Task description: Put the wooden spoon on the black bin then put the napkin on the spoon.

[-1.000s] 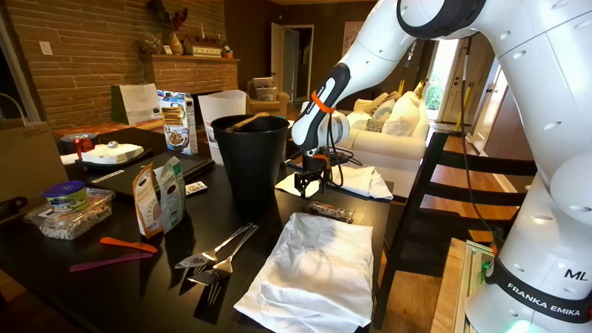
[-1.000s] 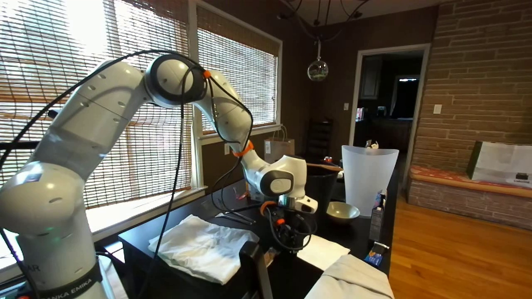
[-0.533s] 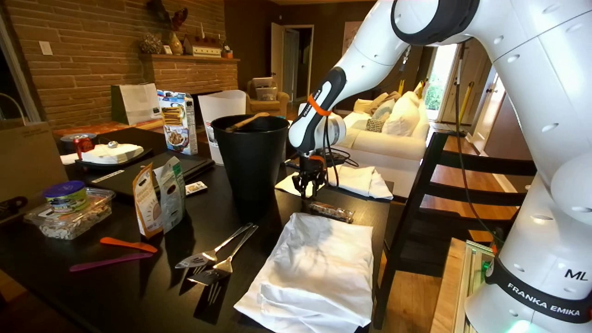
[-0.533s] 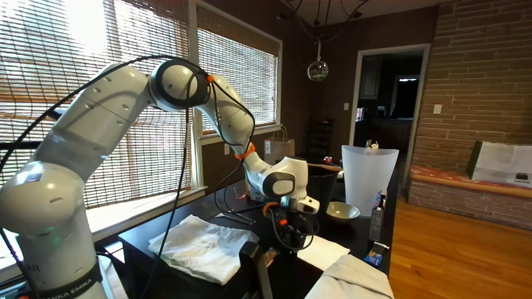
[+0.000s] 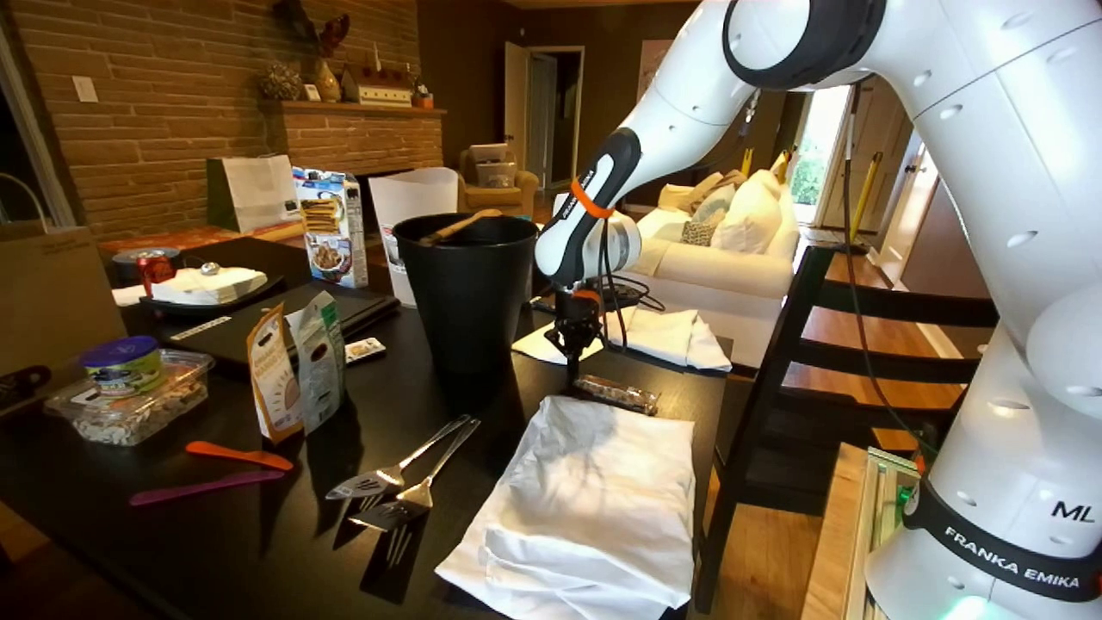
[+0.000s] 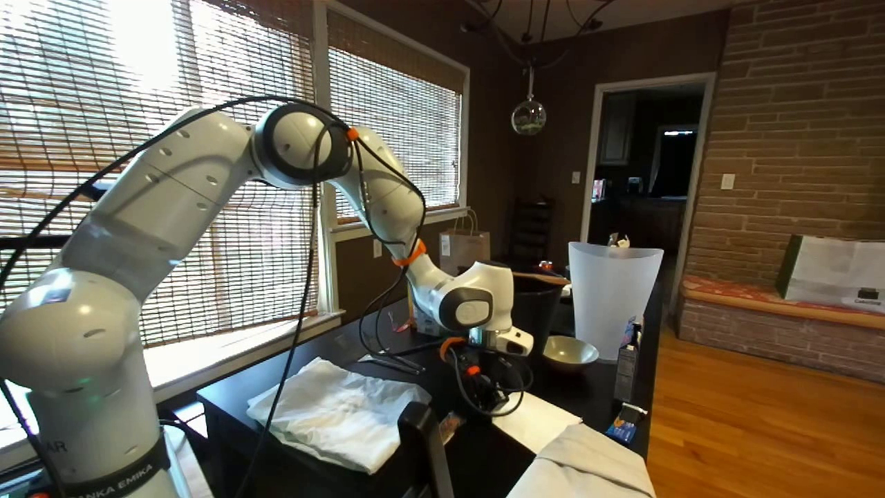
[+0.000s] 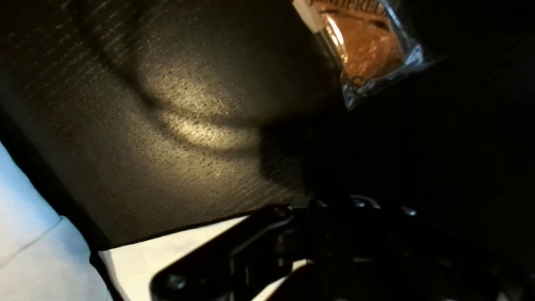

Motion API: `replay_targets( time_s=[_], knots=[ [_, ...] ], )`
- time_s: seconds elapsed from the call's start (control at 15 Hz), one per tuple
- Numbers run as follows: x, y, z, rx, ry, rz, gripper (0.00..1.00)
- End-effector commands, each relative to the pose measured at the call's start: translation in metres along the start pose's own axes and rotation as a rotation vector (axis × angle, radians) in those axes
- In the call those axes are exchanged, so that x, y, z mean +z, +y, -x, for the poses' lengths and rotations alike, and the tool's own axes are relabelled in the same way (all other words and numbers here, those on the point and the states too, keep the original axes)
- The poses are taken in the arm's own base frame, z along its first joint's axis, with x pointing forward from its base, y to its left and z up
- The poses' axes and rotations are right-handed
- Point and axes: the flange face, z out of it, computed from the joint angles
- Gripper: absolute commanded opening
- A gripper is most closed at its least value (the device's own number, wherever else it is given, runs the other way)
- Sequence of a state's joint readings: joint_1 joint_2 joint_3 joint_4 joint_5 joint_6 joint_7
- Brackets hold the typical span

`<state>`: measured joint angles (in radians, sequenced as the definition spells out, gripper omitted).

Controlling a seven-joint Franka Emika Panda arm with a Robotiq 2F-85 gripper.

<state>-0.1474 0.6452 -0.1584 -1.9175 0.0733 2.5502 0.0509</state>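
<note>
In an exterior view the first half looks done: the spoon point(image 5: 465, 223) lies aslant across the mouth of the bin point(image 5: 465, 301), with nothing seen on top of it. The second half is left. Just right of the bin, the piece I take for the napkin point(image 5: 541, 346) lies flat on the table point(image 5: 284, 551), yet to be picked up and laid over the spoon. Next along, also right of the bin and well below its rim, hangs the end effector point(image 5: 572, 370); its jaws look drawn together, with nothing seen between them, so a pick-up would first call for parting them.

At the bin, I cannot tell whether the spoon's lower end sits on the rim or dips inside, and the arm point(image 6: 393, 200) covers part of the bin in an exterior view. Right of the bin, the end effector hides some of the napkin; its tips are dark against dark, so contact with anything cannot be judged. Farther right of the bin, the snack point(image 7: 363, 46) is cut off in the wrist view, and the rumpled cloth point(image 6: 588, 470) in an exterior view.
</note>
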Motion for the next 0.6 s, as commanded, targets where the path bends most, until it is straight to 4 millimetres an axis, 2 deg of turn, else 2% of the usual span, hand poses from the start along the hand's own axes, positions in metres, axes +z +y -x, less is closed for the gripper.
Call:
replay_targets(
  time_s=[0.0, 0.27, 0.53],
  knots=[
    [-0.011, 0.004, -0.005, 0.031, 0.004, 0.043, 0.00],
    [-0.045, 0.022, -0.008, 0.098, -0.021, 0.079, 0.00],
    [-0.095, 0.036, -0.007, 0.140, -0.110, 0.071, 0.00]
  ],
)
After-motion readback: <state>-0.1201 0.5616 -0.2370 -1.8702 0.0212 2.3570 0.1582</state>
